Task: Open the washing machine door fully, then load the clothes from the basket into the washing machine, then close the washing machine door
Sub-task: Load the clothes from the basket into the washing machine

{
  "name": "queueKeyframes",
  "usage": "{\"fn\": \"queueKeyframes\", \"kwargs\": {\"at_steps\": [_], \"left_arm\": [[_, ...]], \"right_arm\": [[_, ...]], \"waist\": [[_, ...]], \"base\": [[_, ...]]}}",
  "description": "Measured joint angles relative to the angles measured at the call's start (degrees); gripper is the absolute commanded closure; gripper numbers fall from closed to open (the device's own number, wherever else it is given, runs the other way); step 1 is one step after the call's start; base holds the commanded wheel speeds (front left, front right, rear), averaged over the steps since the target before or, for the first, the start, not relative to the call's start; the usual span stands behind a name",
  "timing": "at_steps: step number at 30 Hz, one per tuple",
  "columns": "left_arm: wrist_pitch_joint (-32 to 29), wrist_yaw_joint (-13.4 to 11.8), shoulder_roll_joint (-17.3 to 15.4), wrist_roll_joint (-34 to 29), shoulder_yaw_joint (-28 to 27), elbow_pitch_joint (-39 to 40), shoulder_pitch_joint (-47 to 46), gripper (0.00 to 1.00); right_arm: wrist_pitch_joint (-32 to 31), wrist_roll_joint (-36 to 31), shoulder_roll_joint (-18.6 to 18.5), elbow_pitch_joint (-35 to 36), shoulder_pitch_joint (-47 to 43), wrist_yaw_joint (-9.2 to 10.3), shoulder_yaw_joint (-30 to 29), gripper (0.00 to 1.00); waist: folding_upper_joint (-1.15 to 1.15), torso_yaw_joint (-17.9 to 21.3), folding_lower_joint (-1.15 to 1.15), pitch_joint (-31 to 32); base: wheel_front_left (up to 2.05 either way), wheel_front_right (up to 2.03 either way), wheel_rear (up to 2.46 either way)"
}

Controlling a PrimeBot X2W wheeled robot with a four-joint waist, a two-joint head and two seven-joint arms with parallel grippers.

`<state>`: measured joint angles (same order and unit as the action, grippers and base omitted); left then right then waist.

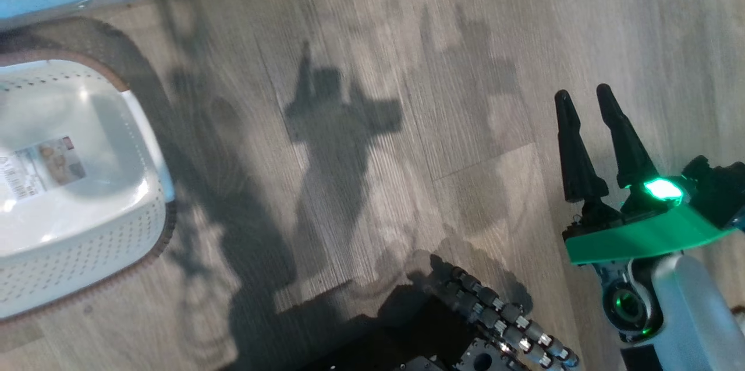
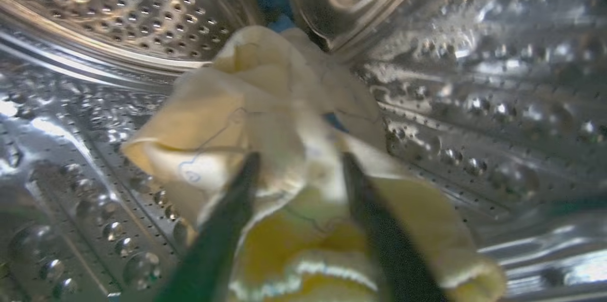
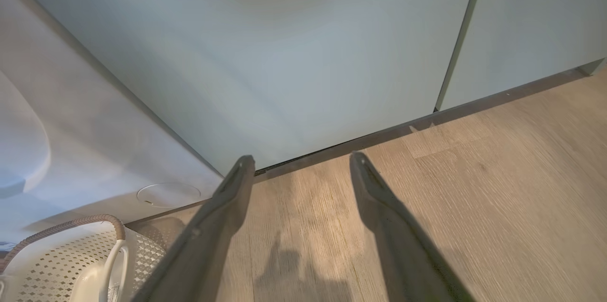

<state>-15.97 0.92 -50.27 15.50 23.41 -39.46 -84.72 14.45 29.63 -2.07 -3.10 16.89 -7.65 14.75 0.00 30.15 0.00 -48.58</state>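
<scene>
My left gripper (image 2: 299,162) reaches inside the washing machine's steel drum (image 2: 118,22). Its jaws stand open, and the pale yellow clothes (image 2: 246,103) lie bunched between and beyond the fingers on the drum wall. A small blue piece (image 2: 272,3) shows behind the bundle. The cream basket (image 1: 75,184) sits on the floor at the left of the head view, with only a label on its base inside. My right gripper (image 1: 582,96) hangs open over bare floor, holding nothing. The washing machine's white front (image 3: 95,150), with its round panel, stands just behind the basket (image 3: 61,264). The washing machine door is out of view.
Pale teal cabinets (image 3: 308,55) rise from the wooden floor (image 3: 498,188) ahead of my right gripper (image 3: 301,162). My own dark base and cable chain (image 1: 495,318) sit at the bottom of the head view. Wooden floor (image 1: 378,97) stretches between basket and right gripper.
</scene>
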Motion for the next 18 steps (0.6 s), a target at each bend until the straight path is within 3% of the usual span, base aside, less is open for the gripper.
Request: {"fn": "queueKeyframes", "kwargs": {"at_steps": [11,18], "left_arm": [[6.02,-0.62,5.70,2.74,-0.41,-2.34,3.36,0.00],[12.29,-2.80,9.02,4.88,-0.09,-1.31,10.16,0.00]], "right_arm": [[0.00,-3.18,0.01,0.02,-0.04,0.00,-3.64,0.00],[0.00,-5.66,0.00,0.04,-0.29,0.00,-5.82,0.00]], "waist": [[0.00,-4.34,0.00,3.48],[0.00,-7.74,-0.01,6.58]], "base": [[0.00,0.00,0.00],[0.00,0.00,0.00]]}}
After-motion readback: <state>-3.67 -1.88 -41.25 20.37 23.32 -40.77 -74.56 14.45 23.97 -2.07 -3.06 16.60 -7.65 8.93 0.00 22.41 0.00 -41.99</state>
